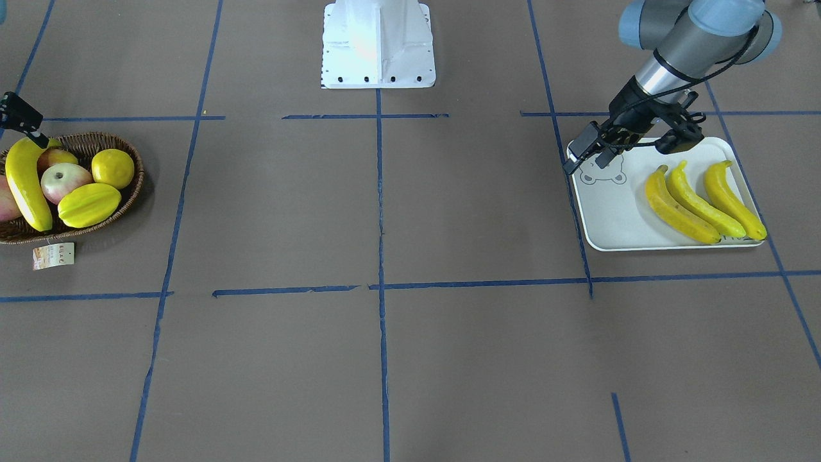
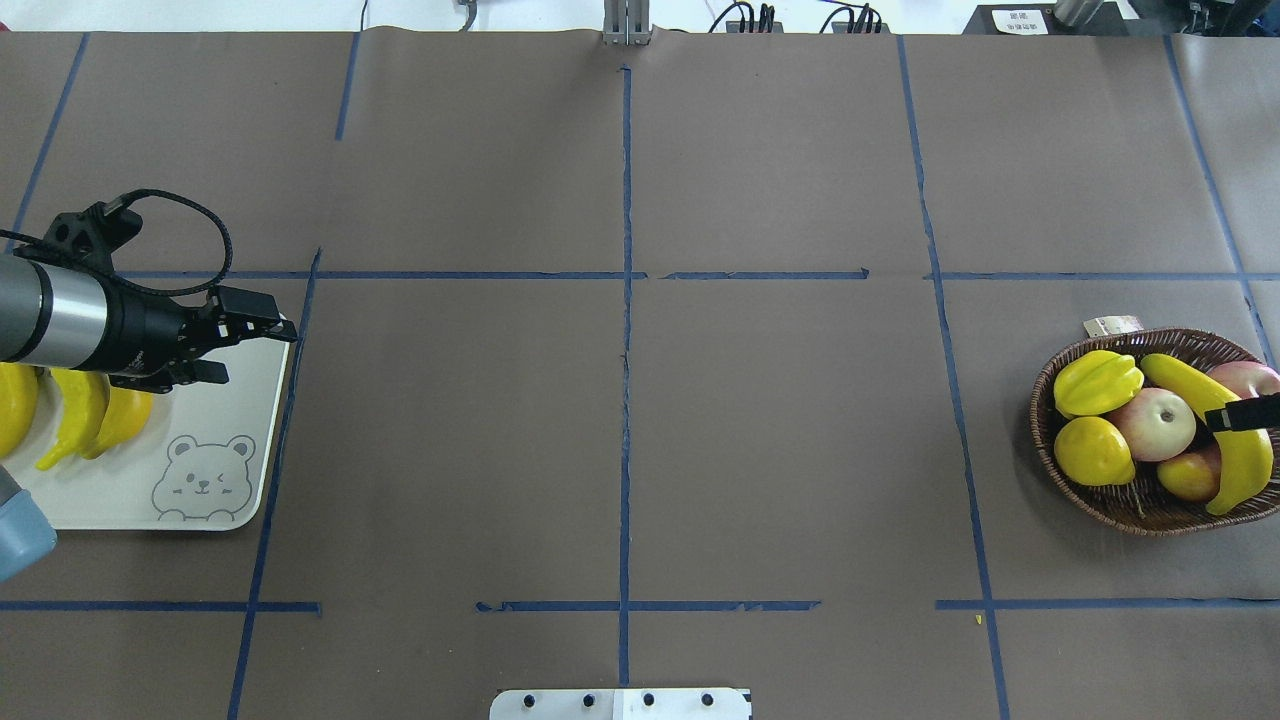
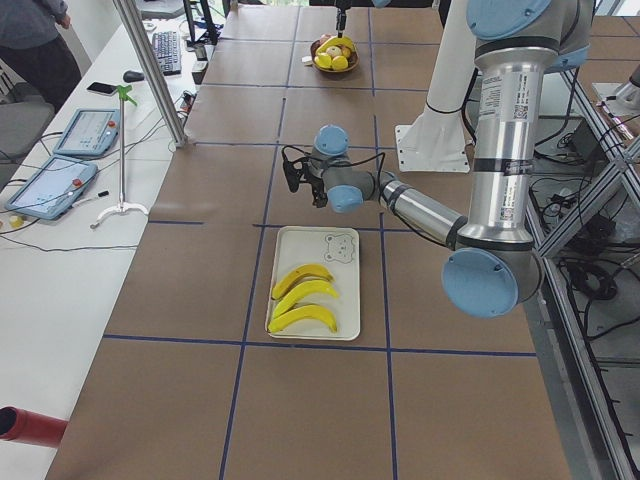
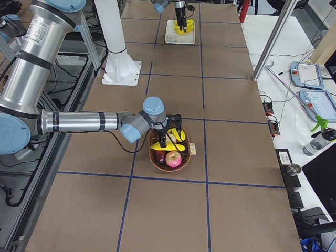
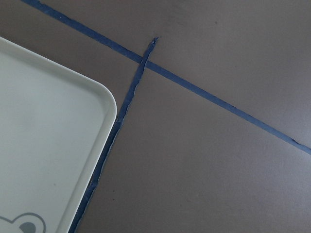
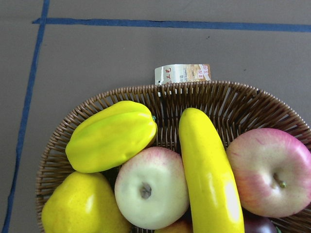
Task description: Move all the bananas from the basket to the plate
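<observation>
A: I only have the overhead feed. Where are the bananas?

B: I count three bananas (image 1: 699, 202) side by side on the plate (image 1: 609, 221), at the end away from its bear drawing (image 1: 601, 173). The fourth banana (image 2: 1240, 455) lies in the basket (image 2: 1120, 510), on the side away from the plate, resting against the apples (image 2: 1155, 423).

A: What else is in there?

B: I see a starfruit (image 2: 1097, 383) and a lemon (image 2: 1092, 450) on the side nearer the plate. A paper tag (image 1: 53, 255) lies on the bench (image 1: 385, 359) just beside the rim.

A: What about the left jaws?

B: The left arm (image 2: 70, 320) reaches across the plate. I see the left jaws raised above the bear end, spread apart with nothing between them. They touch neither the plate nor the bananas.

A: And the right jaws?

B: The right arm (image 4: 79, 122) has them raised above the basket, over the fourth banana. In my overhead feed, one finger (image 2: 1245, 413) lies across that banana. The right jaws have not closed on it, and the wrist camera shows only fruit and wicker.
</observation>
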`<state>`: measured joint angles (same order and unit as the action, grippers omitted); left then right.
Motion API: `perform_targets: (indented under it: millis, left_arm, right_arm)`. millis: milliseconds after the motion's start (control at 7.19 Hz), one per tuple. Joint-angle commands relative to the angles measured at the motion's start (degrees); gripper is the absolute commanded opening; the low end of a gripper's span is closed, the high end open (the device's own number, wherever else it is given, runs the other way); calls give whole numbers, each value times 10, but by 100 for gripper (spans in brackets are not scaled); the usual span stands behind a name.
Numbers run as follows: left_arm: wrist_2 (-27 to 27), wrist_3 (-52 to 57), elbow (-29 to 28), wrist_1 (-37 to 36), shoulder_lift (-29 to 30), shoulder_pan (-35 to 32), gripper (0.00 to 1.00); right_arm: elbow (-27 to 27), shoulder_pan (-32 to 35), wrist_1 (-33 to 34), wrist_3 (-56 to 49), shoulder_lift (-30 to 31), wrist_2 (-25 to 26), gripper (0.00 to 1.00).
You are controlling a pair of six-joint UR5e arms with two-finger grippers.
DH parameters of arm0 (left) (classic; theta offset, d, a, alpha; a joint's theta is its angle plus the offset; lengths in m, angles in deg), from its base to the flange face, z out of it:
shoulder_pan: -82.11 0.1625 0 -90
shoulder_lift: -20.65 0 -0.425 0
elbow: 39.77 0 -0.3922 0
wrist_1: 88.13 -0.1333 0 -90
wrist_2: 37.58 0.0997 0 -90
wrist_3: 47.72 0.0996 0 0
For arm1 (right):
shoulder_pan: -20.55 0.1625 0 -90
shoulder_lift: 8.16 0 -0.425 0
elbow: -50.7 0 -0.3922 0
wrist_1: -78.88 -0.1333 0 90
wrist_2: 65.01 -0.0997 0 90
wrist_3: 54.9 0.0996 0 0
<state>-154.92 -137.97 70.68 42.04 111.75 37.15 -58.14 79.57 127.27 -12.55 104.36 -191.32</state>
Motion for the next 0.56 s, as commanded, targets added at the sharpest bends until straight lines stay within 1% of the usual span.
perform_targets:
  millis: [0,139,278,418]
  left_arm:
    - [1,0,-1,0,1,1,100]
    - [1,0,-2,-1,1,9,100]
    - [17,-1,-3,-1,1,15,100]
    - [39,-2,-3,-1,0,28,100]
  right_arm:
    - [20,-35,-5,3,11,30,99]
    - [20,-36,-5,2,13,30,99]
    - [21,-36,-5,2,16,31,98]
    - [26,-42,-5,3,13,33,84]
